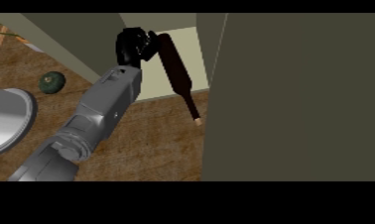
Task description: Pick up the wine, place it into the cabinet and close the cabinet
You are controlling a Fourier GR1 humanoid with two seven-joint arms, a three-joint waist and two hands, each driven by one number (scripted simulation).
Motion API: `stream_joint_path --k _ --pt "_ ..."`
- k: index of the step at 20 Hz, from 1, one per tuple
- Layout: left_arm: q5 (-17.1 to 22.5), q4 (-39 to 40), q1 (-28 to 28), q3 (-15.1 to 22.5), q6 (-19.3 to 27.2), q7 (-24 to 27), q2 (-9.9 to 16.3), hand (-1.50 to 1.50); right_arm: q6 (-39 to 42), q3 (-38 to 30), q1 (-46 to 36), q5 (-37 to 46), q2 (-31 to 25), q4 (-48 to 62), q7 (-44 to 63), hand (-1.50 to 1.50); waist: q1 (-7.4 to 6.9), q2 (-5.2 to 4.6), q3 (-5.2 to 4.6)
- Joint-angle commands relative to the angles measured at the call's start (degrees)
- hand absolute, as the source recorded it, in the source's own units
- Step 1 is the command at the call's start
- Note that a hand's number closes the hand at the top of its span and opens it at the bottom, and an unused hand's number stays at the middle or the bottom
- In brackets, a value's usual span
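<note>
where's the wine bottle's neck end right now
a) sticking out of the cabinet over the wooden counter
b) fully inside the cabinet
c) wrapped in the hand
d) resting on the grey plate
a: the wine bottle lies with its body on the cabinet floor, its neck reaching out over the counter.

1 wine bottle (176,72); 1 cabinet (293,99); 1 plate (16,116); 1 hand (134,45).

Kitchen setting, shown by a wooden counter (154,139), an olive-green cabinet (293,99) that stood open with a pale shelf inside, a grey plate (13,119) at left
</note>
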State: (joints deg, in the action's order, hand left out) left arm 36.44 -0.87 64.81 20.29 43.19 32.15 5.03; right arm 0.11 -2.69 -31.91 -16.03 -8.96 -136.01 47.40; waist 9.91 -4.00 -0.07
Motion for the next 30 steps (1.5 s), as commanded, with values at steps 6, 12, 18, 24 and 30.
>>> stream_joint_path --k 6,12,18,24,30 --pt "-1.5 0.8 -1.6 1.3 -2.8 -2.1 2.8 -1.5 0.0 0.2 -0.1 -0.8 0.1 -1.7 0.4 -1.5 0.07 -0.08 -0.16" --pt "-0.9 0.8 -2.2 0.6 -5.9 -3.2 4.0 -1.5 -0.3 0.8 0.0 -0.3 0.4 -1.1 1.1 -1.5 -0.71 -0.01 -0.23" --pt "-2.0 0.8 -0.4 1.6 -5.9 -2.6 4.4 -1.5 -0.4 0.6 -1.1 -0.6 0.1 -0.9 1.2 -1.5 -0.91 0.26 -0.19" --pt "-4.2 -0.5 -0.8 3.8 -16.2 -0.8 5.3 -1.5 -0.4 -0.1 -1.4 -0.7 -0.2 -1.5 1.3 -1.5 -1.94 0.85 -0.19" --pt "0.3 -8.3 -0.6 -0.8 -30.9 5.6 4.1 -1.5 -1.3 -1.0 -0.1 0.9 -0.6 -1.0 1.7 -1.5 -5.49 2.39 -0.15"
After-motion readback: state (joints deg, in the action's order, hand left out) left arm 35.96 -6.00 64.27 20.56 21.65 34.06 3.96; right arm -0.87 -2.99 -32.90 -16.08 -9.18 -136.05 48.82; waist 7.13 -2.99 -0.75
